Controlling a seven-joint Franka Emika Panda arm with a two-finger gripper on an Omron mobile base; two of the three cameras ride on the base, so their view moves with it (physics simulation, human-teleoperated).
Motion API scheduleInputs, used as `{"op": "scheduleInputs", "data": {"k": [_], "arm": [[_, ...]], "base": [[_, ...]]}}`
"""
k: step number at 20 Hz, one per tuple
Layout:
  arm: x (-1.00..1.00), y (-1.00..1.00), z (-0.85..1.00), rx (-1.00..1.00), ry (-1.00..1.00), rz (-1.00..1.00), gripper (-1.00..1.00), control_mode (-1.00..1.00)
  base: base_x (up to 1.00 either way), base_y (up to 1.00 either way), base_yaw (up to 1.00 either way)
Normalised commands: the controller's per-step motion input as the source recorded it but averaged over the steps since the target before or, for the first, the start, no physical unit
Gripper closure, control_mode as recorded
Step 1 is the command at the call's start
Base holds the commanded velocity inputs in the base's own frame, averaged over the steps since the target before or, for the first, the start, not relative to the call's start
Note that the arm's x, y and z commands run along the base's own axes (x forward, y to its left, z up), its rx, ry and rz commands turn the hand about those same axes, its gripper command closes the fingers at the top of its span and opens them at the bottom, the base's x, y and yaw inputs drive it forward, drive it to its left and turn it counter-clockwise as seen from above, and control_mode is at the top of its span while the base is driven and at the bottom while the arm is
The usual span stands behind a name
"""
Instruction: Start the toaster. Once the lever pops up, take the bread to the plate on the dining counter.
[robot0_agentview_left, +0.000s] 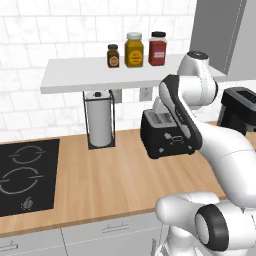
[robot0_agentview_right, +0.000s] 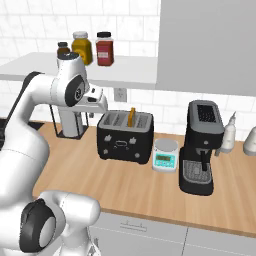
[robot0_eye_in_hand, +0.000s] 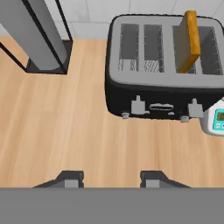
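The black toaster (robot0_eye_in_hand: 162, 78) stands on the wooden wall-side worktop, also seen at toaster (robot0_agentview_left: 156, 140) and toaster (robot0_agentview_right: 125, 135). The tan bread (robot0_eye_in_hand: 189, 41) stands on edge in one of its right-hand slots, sticking up above the silvery top; bread (robot0_agentview_right: 132, 116) shows there too. Two lever tabs (robot0_eye_in_hand: 138, 105) sit high on the toaster's front face. My gripper (robot0_eye_in_hand: 111, 179) hovers above the worktop in front of the toaster, open, with nothing between its fingertips. The plate and the dining counter are out of view.
A paper towel holder (robot0_agentview_left: 100, 120) stands left of the toaster. To its right are a small kitchen scale (robot0_agentview_right: 165, 155) and a black coffee machine (robot0_agentview_right: 202, 147). A cooktop (robot0_agentview_left: 25, 175) lies at far left. A shelf (robot0_agentview_left: 70, 75) with jars hangs above.
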Motion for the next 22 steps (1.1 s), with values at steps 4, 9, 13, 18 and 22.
{"op": "scheduleInputs", "data": {"k": [4, 9, 13, 18, 22], "arm": [[0.00, -0.22, 0.00, 0.00, 0.00, 0.00, -1.00, -1.00], [0.00, -0.74, -0.01, 0.01, 0.00, 0.00, -1.00, -1.00], [0.00, -0.73, -0.02, 0.00, 0.00, 0.00, -1.00, -1.00], [0.00, -0.55, -0.23, 0.00, -0.01, 0.00, -1.00, -1.00], [0.00, -0.28, -0.50, 0.00, -0.03, 0.00, -1.00, -1.00]], "base": [[0.00, 0.00, 0.00], [0.00, 0.00, 0.00], [0.00, 0.00, 0.00], [0.00, 0.00, 0.00], [0.00, 0.00, 0.00]]}}
